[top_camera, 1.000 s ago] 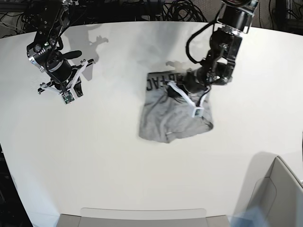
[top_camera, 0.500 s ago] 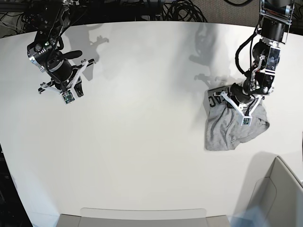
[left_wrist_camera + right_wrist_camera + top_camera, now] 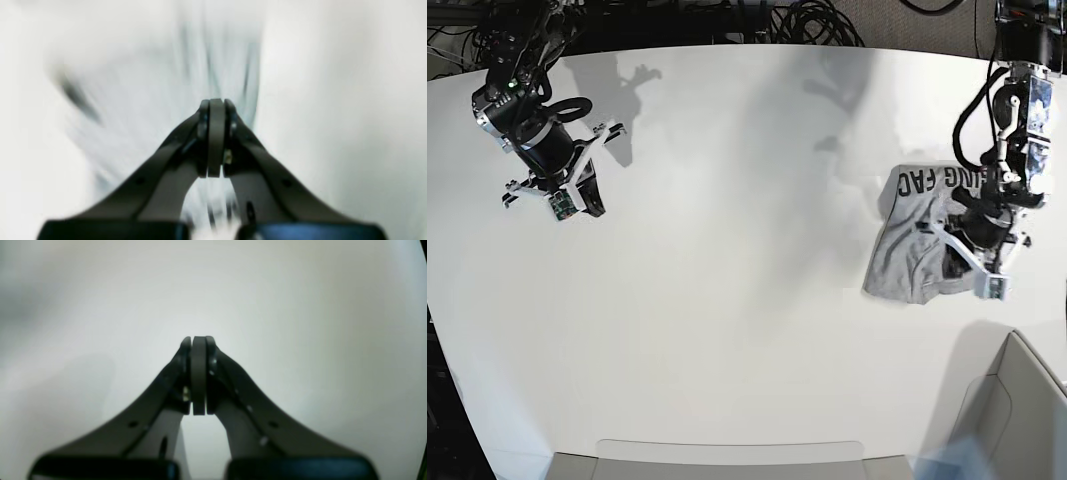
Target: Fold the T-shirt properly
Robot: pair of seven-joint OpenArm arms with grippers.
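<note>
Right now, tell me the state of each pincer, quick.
Left pincer: closed; grey T-shirt lies right under it, but a grip on the cloth cannot be told.
Right pincer: closed, holding nothing, over bare white table.

One T-shirt [image 3: 914,250], grey with black lettering, lies bunched under the left gripper [image 3: 983,268]; two grippers in all, the right gripper [image 3: 565,193] well apart from the cloth; one white table [image 3: 727,300]; one grey bin [image 3: 1012,415] beyond the left gripper
</note>
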